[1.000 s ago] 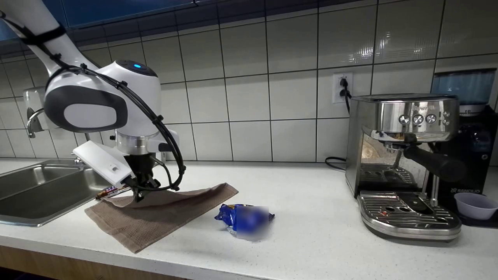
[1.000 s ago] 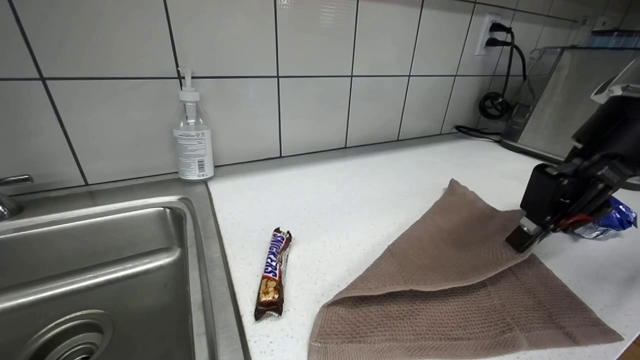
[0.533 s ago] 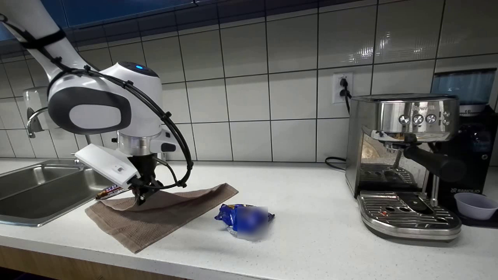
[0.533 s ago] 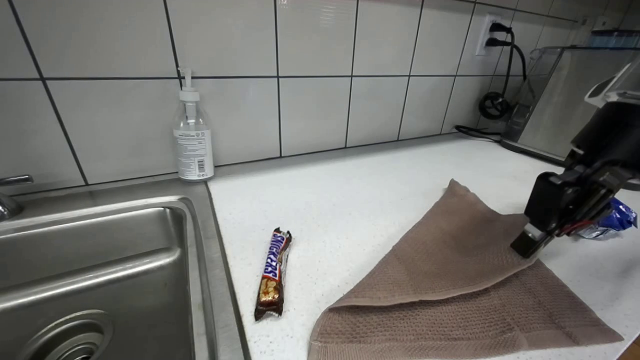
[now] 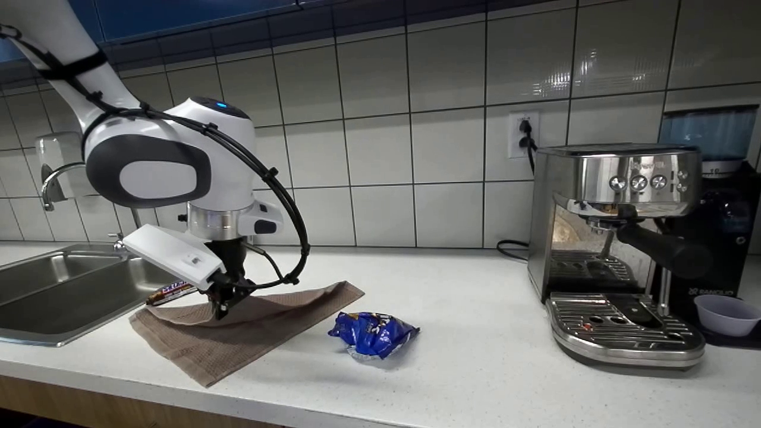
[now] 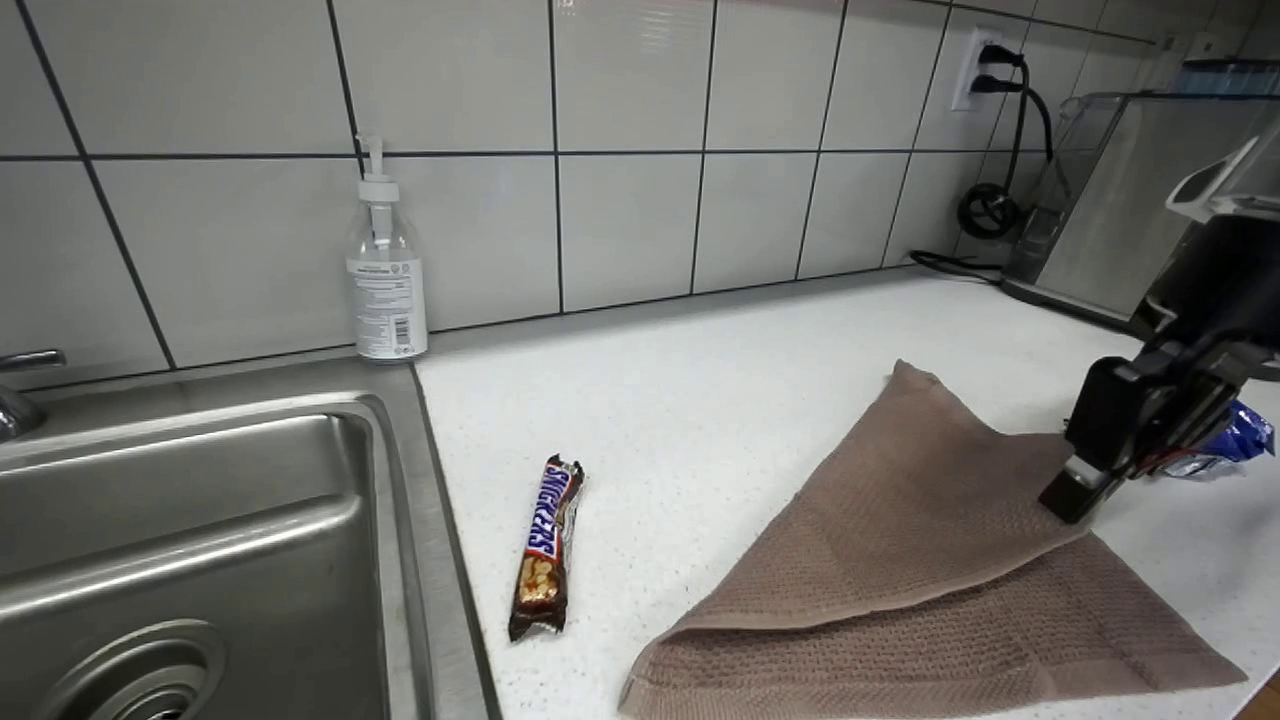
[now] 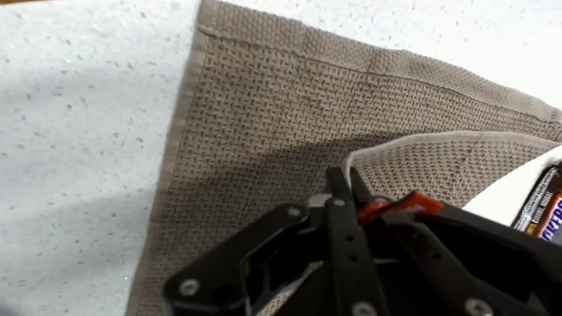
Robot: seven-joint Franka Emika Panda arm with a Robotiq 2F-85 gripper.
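Observation:
A brown woven towel (image 5: pixel 238 348) lies on the white counter, with one part lifted and folded over the rest. My gripper (image 7: pixel 346 173) is shut on the pale hem of that raised part, which passes between its fingertips. In an exterior view the gripper (image 6: pixel 1068 500) sits over the towel (image 6: pixel 880 540), low above the counter. A Snickers bar (image 6: pixel 545 548) lies apart from the towel, between it and the sink; the wrist view cuts it off at the right edge. A crumpled blue packet (image 5: pixel 373 336) rests beside the towel, partly hidden behind the gripper in an exterior view.
The steel sink (image 6: pixel 390 540) borders the counter, and a pump bottle (image 6: pixel 388 290) stands by its back rim. An espresso machine (image 5: pixel 618 178) with a protruding handle, a black grinder and a pale purple bowl (image 5: pixel 726 315) stand at the far end. Tiled wall runs behind.
My gripper has shifted a little away from the sink and slightly lower, drawing the raised towel edge along. The towel's fold has moved with it; the bar and the blue packet have stayed put.

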